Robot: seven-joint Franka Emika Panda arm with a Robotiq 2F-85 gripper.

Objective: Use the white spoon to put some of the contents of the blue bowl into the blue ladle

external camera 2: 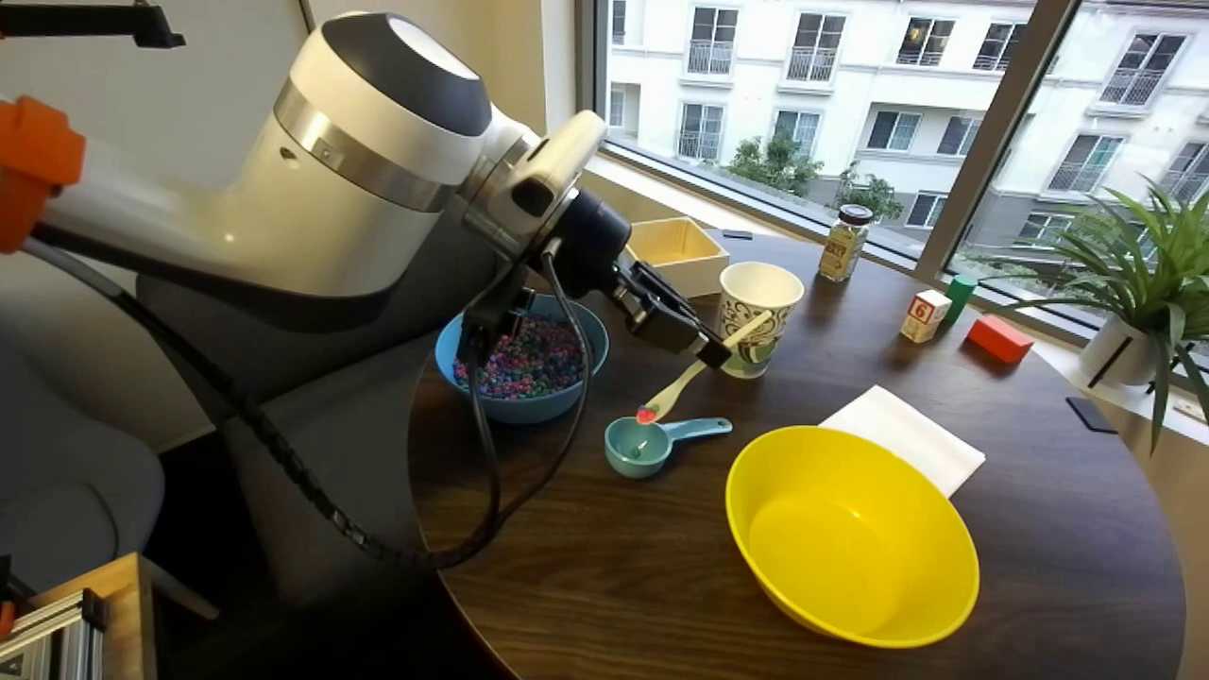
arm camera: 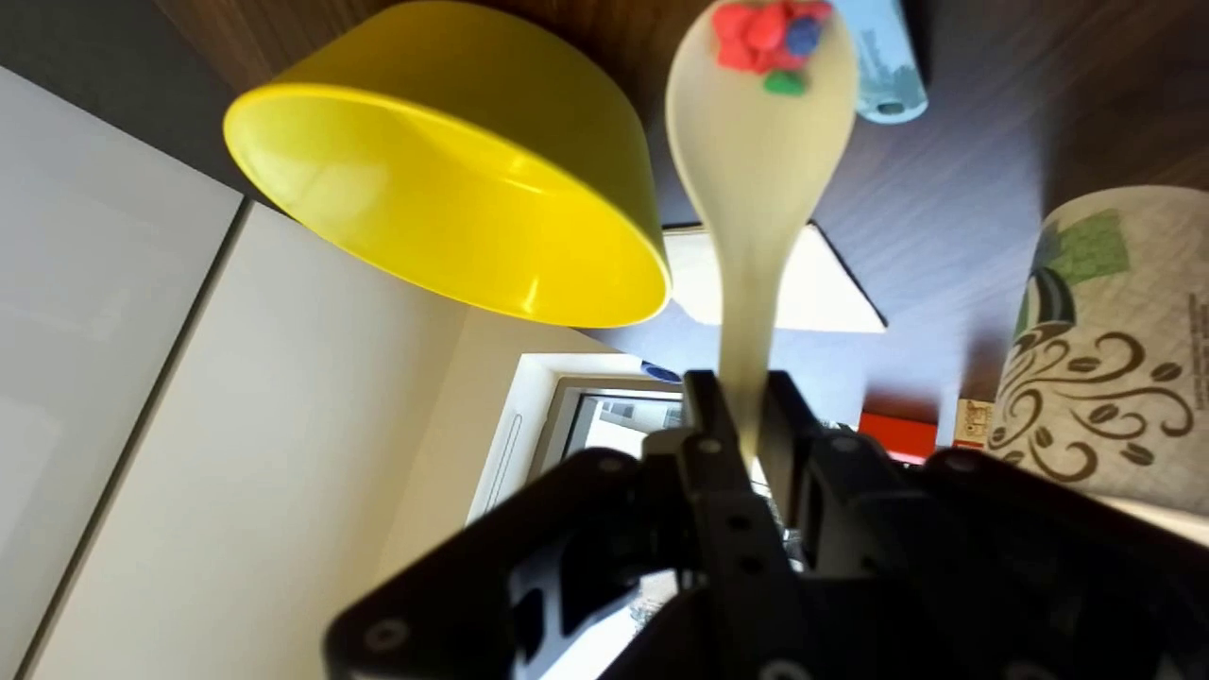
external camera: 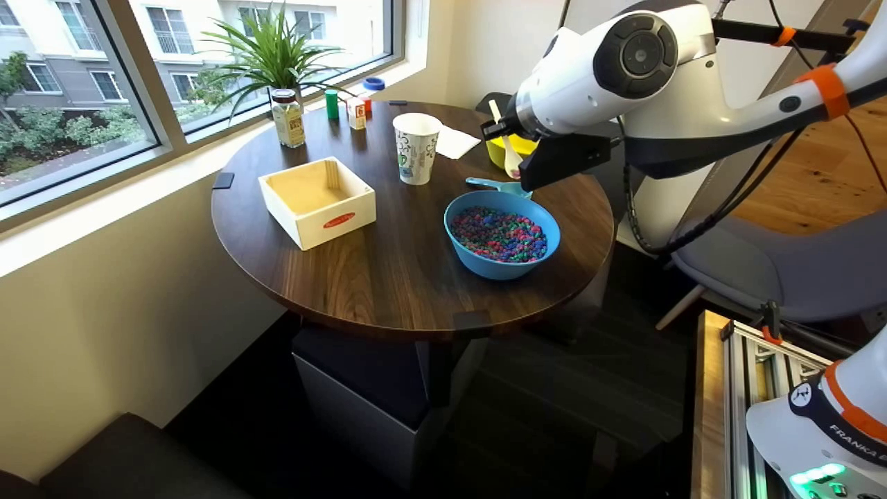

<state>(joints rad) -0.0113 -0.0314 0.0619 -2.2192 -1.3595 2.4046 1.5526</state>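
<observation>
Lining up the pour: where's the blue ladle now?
In an exterior view, the blue ladle lies on the table, right of the blue bowl and left of the yellow bowl, the white spoon angled down towards the ladle's cup.

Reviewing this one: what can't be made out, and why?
Blue ladle: cup end cut off by the wrist view's top edge.
White spoon: tip cut off, same edge.
Dark speck inside the ladle, in an exterior view: too small to identify.
Paper cup: inside bottom hidden by its wall in both exterior views.
</observation>
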